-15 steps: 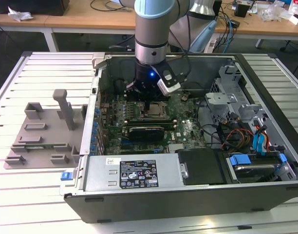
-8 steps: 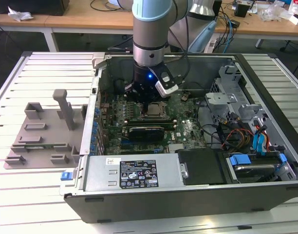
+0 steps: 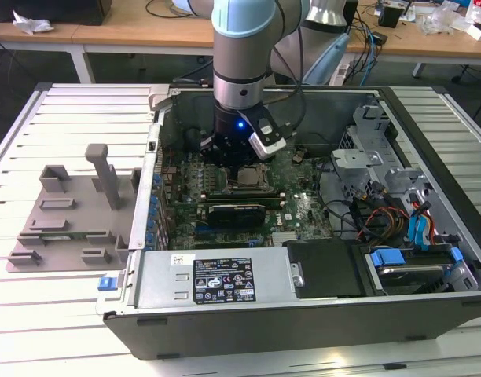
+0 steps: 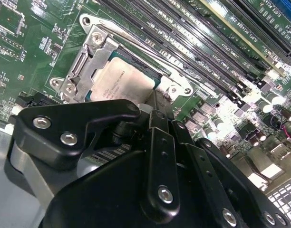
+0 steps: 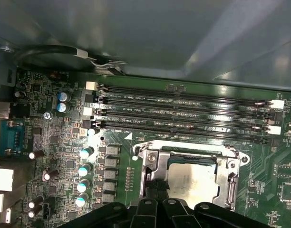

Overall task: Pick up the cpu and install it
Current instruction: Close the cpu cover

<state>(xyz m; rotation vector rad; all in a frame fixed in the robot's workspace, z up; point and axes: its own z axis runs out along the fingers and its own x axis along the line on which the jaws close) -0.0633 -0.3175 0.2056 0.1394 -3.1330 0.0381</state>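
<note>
The cpu (image 4: pixel 121 83) is a flat silvery square lying level inside the metal socket frame (image 4: pixel 95 47) on the green motherboard; it is also in the first wrist view (image 5: pixel 193 180). My gripper (image 4: pixel 157 97) is low over the socket, and its black fingertips (image 5: pixel 153 186) sit close together at one edge of the cpu, with nothing seen between them. In the exterior view the gripper (image 3: pixel 234 159) hangs inside the open computer case, directly above the socket (image 3: pixel 247 176).
Long memory slots (image 5: pixel 183 109) run beside the socket. Upright capacitors (image 5: pixel 86 153) stand on its other side. The case walls (image 3: pixel 429 157), a drive cage and cables (image 3: pixel 382 220) crowd the exterior view's right. A gray fixture block (image 3: pixel 67 212) lies outside the case on the exterior view's left.
</note>
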